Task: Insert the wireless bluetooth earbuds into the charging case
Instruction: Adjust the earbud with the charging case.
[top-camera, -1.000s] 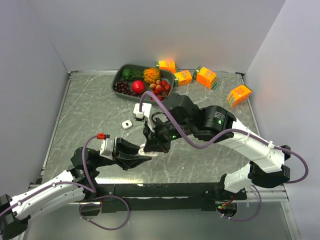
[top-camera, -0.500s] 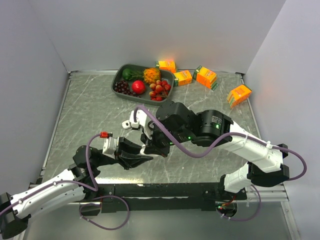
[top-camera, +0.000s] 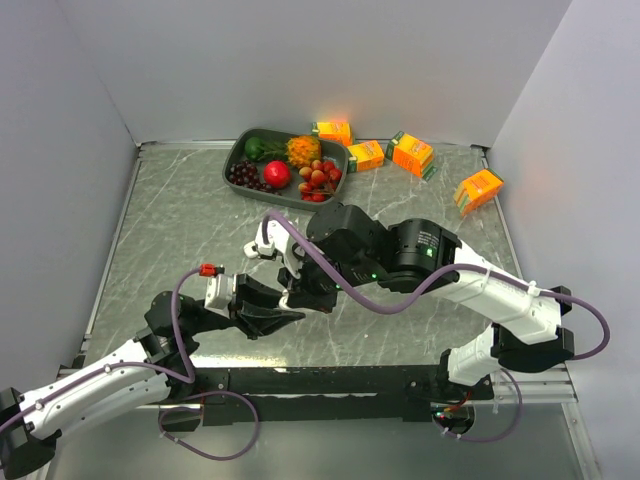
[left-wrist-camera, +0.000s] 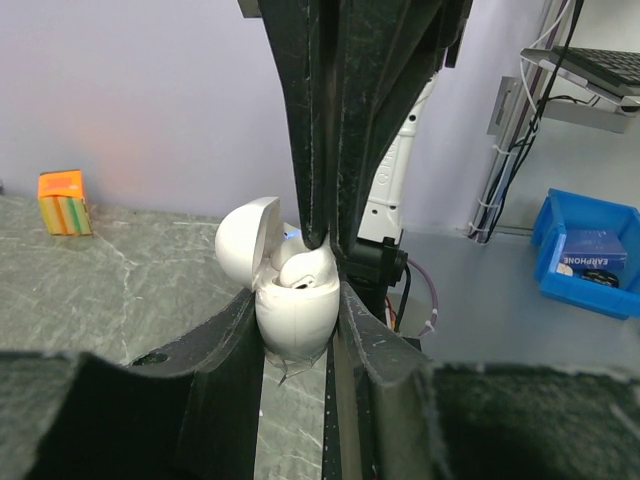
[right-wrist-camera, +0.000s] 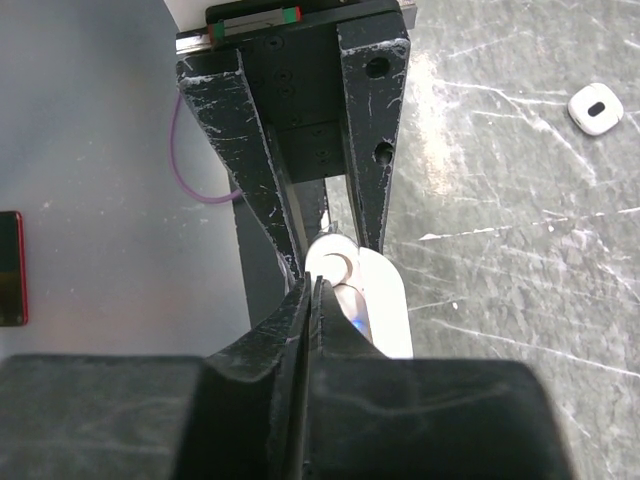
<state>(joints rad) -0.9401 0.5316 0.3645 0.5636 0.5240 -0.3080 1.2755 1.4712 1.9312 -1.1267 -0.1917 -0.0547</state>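
**A glossy white charging case (left-wrist-camera: 292, 325) is clamped between the left gripper (left-wrist-camera: 295, 300) fingers, with its rounded lid hinged open.**

The right gripper (left-wrist-camera: 322, 235) is lowered from above with its scuffed black fingers pressed together. Their tips are set at the small white earbud (left-wrist-camera: 300, 272) seated in the case; whether it is pinched cannot be told. Little room is left around the case mouth, which is flanked closely by both left fingers. The seated earbud is shown by both wrist views. A second white case (right-wrist-camera: 595, 108), lying well apart on the grey veined table (top-camera: 170, 230), is shown by the right wrist view. A fruit tray (top-camera: 236, 160) and orange cartons (top-camera: 411, 153) are seen along the far edge, with bare stone left between them and the arms.
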